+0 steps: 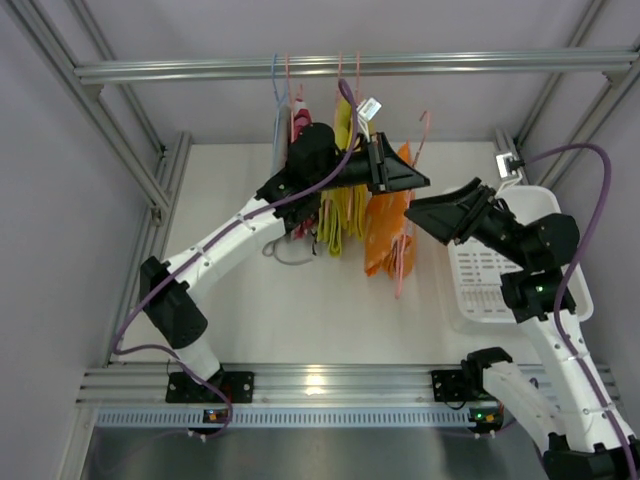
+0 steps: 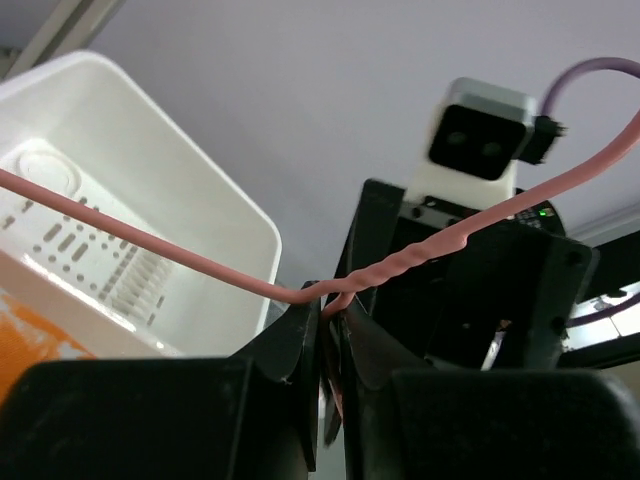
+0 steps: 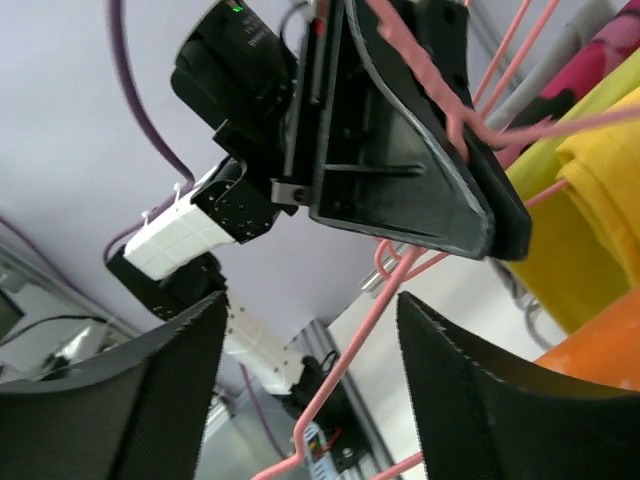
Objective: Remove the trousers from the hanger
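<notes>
The orange trousers (image 1: 385, 230) hang folded over the pale pink hanger (image 1: 404, 272), whose hook (image 1: 424, 125) is off the rail. My left gripper (image 1: 420, 182) is shut on the hanger's twisted neck and holds it up; in the left wrist view the wire (image 2: 180, 255) runs into the closed jaws (image 2: 335, 305). A corner of the trousers (image 2: 30, 350) shows below. My right gripper (image 1: 437, 205) is open and empty just right of the trousers. In the right wrist view its fingers (image 3: 310, 300) straddle the hanger's wire (image 3: 370, 340), apart from it, with the trousers (image 3: 600, 350) at the lower right.
A metal rail (image 1: 200, 70) at the back carries a blue-grey hanger (image 1: 277, 90), a pink-and-black garment (image 1: 300, 120) and yellow-green garments (image 1: 345, 205). A white perforated basket (image 1: 570, 230) stands at the right, under the right arm. Frame posts line both sides.
</notes>
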Tool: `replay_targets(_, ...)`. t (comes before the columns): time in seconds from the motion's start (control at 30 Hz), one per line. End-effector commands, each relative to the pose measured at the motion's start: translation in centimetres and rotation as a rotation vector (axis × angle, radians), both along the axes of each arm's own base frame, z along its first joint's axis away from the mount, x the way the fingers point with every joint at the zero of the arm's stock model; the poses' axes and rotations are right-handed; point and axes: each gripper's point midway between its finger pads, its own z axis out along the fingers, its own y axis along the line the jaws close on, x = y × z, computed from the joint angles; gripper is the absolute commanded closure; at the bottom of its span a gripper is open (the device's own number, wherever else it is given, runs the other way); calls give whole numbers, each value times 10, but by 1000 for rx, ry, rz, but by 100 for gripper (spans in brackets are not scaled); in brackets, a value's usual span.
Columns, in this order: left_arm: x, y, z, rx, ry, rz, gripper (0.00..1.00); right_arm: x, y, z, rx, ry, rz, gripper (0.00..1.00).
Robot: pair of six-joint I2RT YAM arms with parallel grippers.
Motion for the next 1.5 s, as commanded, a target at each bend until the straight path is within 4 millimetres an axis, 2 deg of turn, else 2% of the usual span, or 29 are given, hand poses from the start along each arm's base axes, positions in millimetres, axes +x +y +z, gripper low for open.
replay_targets(0.0, -36, 40, 84, -183, -182, -29, 100, -13, -13, 20, -80, -173, -111, 28)
replay_targets(0.03, -37, 41, 83, -178, -181, -31, 100, -10, -20, 26, -106, -220, -178, 23)
replay_targets(0.17, -43, 46, 86, -181, -210, -46, 100, -4, -44, 16, -205, -237, -360, 19)
replay_targets(0.2, -44, 48, 90, -189, -217, -46, 100, -9, -50, 15, -218, -252, -395, 18)
replay_targets(0.23, -47, 51, 98, -202, -229, -50, 100, -3, -57, -1, -252, -214, -441, 18)
replay_targets(0.3, -49, 52, 106, -214, -248, -53, 100, -6, -68, -12, -298, -243, -502, 14)
replay_targets(0.33, -50, 54, 116, -231, -264, -50, 100, -2, -70, -31, -352, -242, -511, 8)
replay_targets(0.4, -46, 52, 120, -225, -264, -35, 100, -4, -75, -43, -378, -259, -534, 5)
replay_targets(0.43, -44, 54, 131, -240, -278, -16, 100, 0, -76, -58, -419, -270, -537, 1)
replay_targets(0.5, -42, 52, 134, -245, -279, -10, 100, -2, -76, -63, -429, -315, -543, 0)
replay_targets(0.53, -41, 52, 136, -252, -272, -8, 100, 3, -77, -74, -458, -321, -543, 1)
replay_targets(0.67, -39, 53, 149, -280, -276, 4, 100, 17, -77, -97, -530, -308, -536, 1)
replay_targets(0.7, -38, 52, 150, -283, -274, 5, 100, 20, -77, -98, -531, -322, -543, 1)
replay_targets(0.73, -38, 52, 153, -292, -270, 3, 100, 24, -77, -108, -544, -316, -542, 1)
replay_targets(0.8, -37, 51, 157, -305, -268, 6, 100, 29, -77, -107, -529, -349, -563, 1)
replay_targets(0.83, -37, 52, 160, -312, -261, 4, 100, 33, -78, -115, -531, -338, -571, 1)
replay_targets(0.93, -38, 52, 166, -328, -259, -1, 100, 44, -80, -119, -532, -354, -602, 1)
replay_targets(1.1, -35, 50, 168, -336, -245, 0, 100, 52, -70, -109, -525, -442, -612, 1)
replay_targets(1.23, -34, 50, 171, -344, -239, 1, 100, 45, -43, -99, -496, -503, -515, 1)
replay_targets(1.33, -35, 50, 174, -351, -243, 0, 100, 49, -31, -101, -515, -511, -515, 1)
replay_targets(1.47, -37, 50, 175, -353, -236, -8, 100, 72, -38, -105, -537, -468, -625, 1)
